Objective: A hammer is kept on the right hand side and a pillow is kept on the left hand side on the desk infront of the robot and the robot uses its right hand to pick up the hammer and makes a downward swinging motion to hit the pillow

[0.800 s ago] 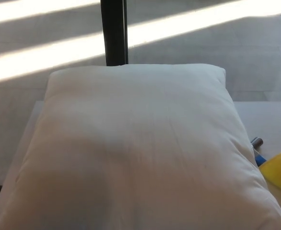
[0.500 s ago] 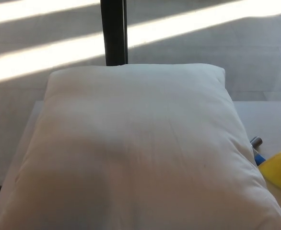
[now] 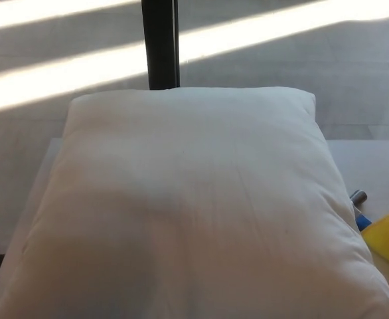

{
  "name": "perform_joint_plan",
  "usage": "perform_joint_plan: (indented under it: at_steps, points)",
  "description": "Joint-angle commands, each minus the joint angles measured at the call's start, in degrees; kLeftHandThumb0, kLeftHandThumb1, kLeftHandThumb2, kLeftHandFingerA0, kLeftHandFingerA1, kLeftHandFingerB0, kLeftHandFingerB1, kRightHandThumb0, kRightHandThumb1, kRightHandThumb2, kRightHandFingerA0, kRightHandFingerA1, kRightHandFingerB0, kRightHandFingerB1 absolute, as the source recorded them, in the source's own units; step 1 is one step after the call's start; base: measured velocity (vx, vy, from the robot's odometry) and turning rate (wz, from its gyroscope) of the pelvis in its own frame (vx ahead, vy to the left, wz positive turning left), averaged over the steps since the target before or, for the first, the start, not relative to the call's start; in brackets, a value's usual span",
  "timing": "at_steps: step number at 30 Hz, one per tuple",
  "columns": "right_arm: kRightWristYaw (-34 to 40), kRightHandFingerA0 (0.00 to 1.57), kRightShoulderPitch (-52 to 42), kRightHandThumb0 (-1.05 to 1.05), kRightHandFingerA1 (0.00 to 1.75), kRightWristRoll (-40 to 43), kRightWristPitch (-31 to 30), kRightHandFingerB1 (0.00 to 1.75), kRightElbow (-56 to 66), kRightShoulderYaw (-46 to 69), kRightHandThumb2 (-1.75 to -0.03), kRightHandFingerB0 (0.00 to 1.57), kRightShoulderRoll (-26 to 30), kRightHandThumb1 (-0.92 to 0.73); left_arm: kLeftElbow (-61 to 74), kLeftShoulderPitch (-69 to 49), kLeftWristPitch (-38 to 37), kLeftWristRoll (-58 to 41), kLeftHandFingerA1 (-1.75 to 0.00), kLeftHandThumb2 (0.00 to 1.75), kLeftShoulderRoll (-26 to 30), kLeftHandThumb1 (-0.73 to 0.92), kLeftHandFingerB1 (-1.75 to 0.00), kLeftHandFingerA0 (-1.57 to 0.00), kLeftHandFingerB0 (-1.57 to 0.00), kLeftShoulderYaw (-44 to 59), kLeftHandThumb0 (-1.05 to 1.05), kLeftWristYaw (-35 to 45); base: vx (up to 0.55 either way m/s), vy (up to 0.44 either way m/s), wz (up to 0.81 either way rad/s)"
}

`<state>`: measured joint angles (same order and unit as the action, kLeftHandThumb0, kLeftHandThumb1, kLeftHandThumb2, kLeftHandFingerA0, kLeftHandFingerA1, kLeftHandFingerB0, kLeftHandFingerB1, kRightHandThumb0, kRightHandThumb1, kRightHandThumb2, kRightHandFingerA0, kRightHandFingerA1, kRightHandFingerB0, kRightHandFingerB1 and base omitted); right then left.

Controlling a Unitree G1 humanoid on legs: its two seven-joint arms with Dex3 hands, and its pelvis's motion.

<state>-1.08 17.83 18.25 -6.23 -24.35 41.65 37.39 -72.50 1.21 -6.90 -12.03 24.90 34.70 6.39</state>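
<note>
A large white pillow (image 3: 188, 206) fills most of the head view and lies flat on the white desk (image 3: 370, 166). At the pillow's right edge a small part of the hammer (image 3: 358, 199) peeks out: a metal end, a blue bit and a yellow part (image 3: 388, 236). The pillow hides the remainder of the hammer. Neither of my hands shows in the picture.
A dark post (image 3: 160, 43) stands behind the pillow at the back. Beyond the desk lies a grey floor (image 3: 62, 73) crossed by bright bands of sunlight. A strip of bare desk shows to the right of the pillow.
The whole picture has shifted a few pixels to the right and up, so the camera has moved slightly. The pillow and hammer lie as before.
</note>
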Motion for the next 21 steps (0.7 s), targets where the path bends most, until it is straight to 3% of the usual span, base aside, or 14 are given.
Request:
perform_joint_plan:
  at_steps: [1,3,4,6,11,12,13,16,21]
  points:
    - [-5.9,0.0,-3.9,-0.82,0.19,-0.2,-5.9,0.24,19.9,-10.6,-1.03,0.01,-1.1,-0.6,-0.6,-0.1,-1.6,-1.3,-0.57,0.59,0.9,0.61,-0.57,-0.79,-0.78,0.0,-0.58,0.5,0.0,0.0,0.0]
    - [-5.6,0.02,-4.9,-0.89,0.16,-4.3,-5.1,0.26,22.4,-14.8,-1.05,0.05,-0.7,-0.62,-0.7,0.0,-1.1,-1.1,-0.57,0.59,1.1,0.6,-0.56,-0.78,-0.79,-0.3,-0.58,0.5,0.0,0.0,0.0]
    - [-5.8,0.0,-5.5,-0.81,0.22,-5.8,-4.2,0.24,23.0,-16.2,-1.06,0.03,-0.2,-0.61,-0.5,0.0,-1.2,-1.0,-0.58,0.59,1.0,0.59,-0.58,-0.79,-0.8,-0.4,-0.58,0.2,0.0,0.0,0.0]
    - [-5.6,0.02,-6.4,-0.9,0.16,-8.2,-3.0,0.16,24.1,-18.6,-1.05,0.09,0.5,-0.67,-0.4,-0.3,-2.1,-1.0,-0.59,0.58,1.0,0.6,-0.6,-0.79,-0.82,-0.6,-0.58,0.6,0.0,0.0,0.0]
    - [-6.2,0.0,-8.6,-0.94,0.19,-12.1,-3.5,0.21,26.8,-24.9,-1.04,0.05,2.0,-0.63,-0.3,-0.3,-2.1,-1.3,-0.6,0.58,0.8,0.6,-0.63,-0.8,-0.83,-0.4,-0.56,0.3,0.0,0.0,0.0]
    - [-6.7,0.0,-9.3,-0.94,0.23,-13.5,-2.2,0.26,26.3,-26.9,-1.03,0.1,2.2,-0.62,-0.2,-0.3,-2.0,-1.5,-0.62,0.58,0.7,0.6,-0.65,-0.79,-0.84,-0.2,-0.56,0.4,0.0,0.0,0.0]
    - [-8.1,0.0,-9.6,-0.94,0.18,-13.8,-2.5,0.21,26.0,-28.5,-1.04,0.05,2.9,-0.63,-0.3,-0.4,-2.0,-1.7,-0.61,0.58,0.6,0.6,-0.62,-0.77,-0.8,-0.1,-0.55,0.6,0.0,0.0,0.0]
    - [-10.4,0.0,-9.9,-0.98,0.16,-15.7,-2.4,0.22,24.8,-32.9,-1.05,0.1,4.8,-0.65,-0.4,-0.7,-2.3,-1.7,-0.61,0.58,0.5,0.59,-0.65,-0.81,-0.83,-0.1,-0.55,0.3,0.0,0.0,0.0]
    - [-11.3,0.04,-9.8,-0.95,0.22,-19.2,-1.2,0.3,21.9,-38.5,-1.0,0.12,5.5,-0.6,-0.1,-0.9,-2.2,-0.9,-0.58,0.59,0.6,0.6,-0.57,-0.78,-0.79,-1.2,-0.57,-0.2,0.0,0.0,0.0]
